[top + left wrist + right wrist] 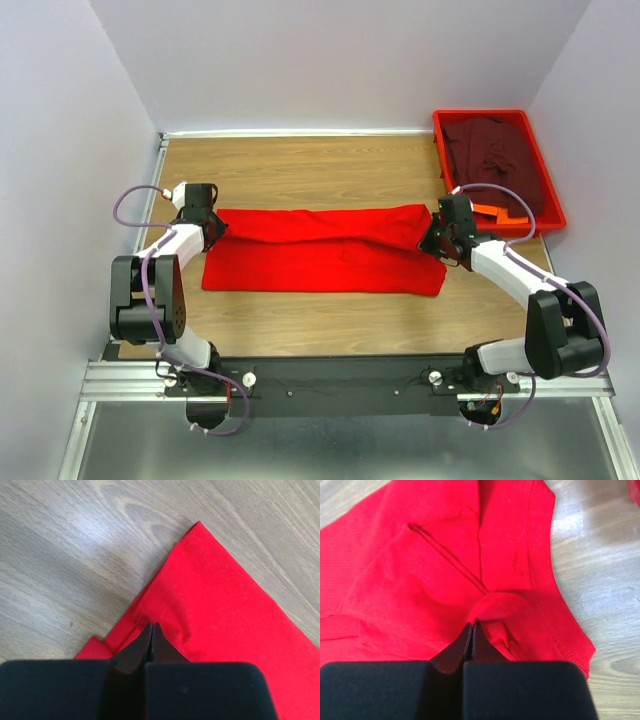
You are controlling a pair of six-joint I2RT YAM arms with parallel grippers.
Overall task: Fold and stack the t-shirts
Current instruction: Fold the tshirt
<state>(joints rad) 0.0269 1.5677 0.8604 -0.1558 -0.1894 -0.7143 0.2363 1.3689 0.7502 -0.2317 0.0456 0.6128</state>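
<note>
The left claw [152, 626] is fully closed, and its tips pinch a small pucker of the red t-shirt [320, 250] just in front of them, close to a corner of the cloth. The right claw [471, 626] is also fully closed, with a little bump of the same shirt caught between its tips, near a hemmed edge that curves away on its right side. The shirt lies flat on the counter [300, 165] as a long folded band that stretches from one claw to the other. The maroon t-shirt [495, 150] is in the tray [480, 114], beyond the right claw and well apart from the left one.

I think the main danger is in how small both pinches are. If a claw has caught only the upper layer, then in lifting the lower layers will stay on the counter and the fold will open. If one claw moves earlier or higher than the other, the band can twist or drag, and the edges will not meet. The cloth can also slip out of such a thin grip when it is pulled tight between the two claws.
</note>
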